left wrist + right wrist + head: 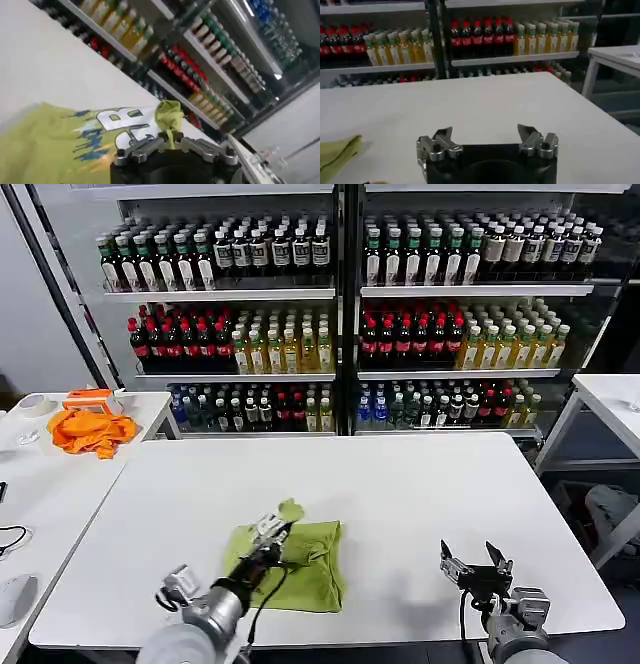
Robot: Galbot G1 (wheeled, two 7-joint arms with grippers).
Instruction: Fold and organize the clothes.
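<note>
The lime-green T-shirt (305, 559) lies partly folded on the white table (400, 494), near its front edge. My left gripper (272, 534) is shut on a bunched piece of the shirt's fabric and holds it lifted above the rest. In the left wrist view the pinched green tip (168, 116) sticks up between the jaws of my left gripper (170, 137), and the white-and-black print (120, 127) faces up on the cloth below. My right gripper (474, 562) hovers open over bare table to the shirt's right, nothing between its fingers (443, 138). A corner of the shirt (337, 152) shows beside it.
A bright orange cloth (92, 430) lies on a second white table (60, 484) at the left. Shelves of bottles (340, 314) stand behind the work table. Another white table (610, 399) stands at the far right.
</note>
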